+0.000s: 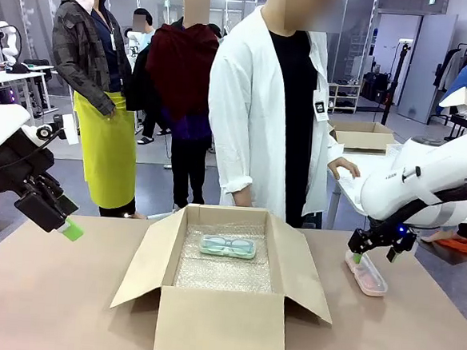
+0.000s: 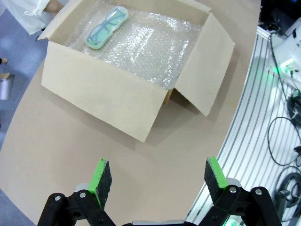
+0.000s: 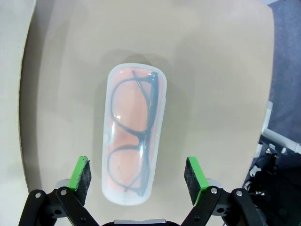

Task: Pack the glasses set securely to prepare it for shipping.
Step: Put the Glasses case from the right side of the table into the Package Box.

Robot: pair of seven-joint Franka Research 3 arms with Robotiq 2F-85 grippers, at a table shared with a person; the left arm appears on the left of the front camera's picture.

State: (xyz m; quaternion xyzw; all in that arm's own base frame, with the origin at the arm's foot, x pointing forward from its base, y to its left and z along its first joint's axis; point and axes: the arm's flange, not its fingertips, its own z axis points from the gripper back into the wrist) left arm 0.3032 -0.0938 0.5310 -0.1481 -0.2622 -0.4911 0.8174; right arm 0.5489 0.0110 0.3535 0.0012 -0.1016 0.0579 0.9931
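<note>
An open cardboard box (image 1: pixel 219 318) stands mid-table, lined with bubble wrap (image 1: pixel 227 271). The mint-green glasses case (image 1: pixel 228 246) lies flat on the wrap at the box's far side; the left wrist view shows this mint-green case (image 2: pixel 106 26) too. The pink glasses case (image 1: pixel 365 274) lies on the table right of the box. My right gripper (image 1: pixel 376 255) hovers open just above it; in the right wrist view the pink case (image 3: pixel 134 134) lies between the spread green pads (image 3: pixel 194 173), untouched. My left gripper (image 1: pixel 63 226) hangs open above the table's left side, holding nothing.
A person in a white coat (image 1: pixel 270 105) stands at the far edge behind the box, one hand (image 1: pixel 346 167) resting on a side table. The box's flaps (image 1: pixel 143 269) splay outward on both sides. Bare tabletop (image 1: pixel 48 298) lies to the left of the box.
</note>
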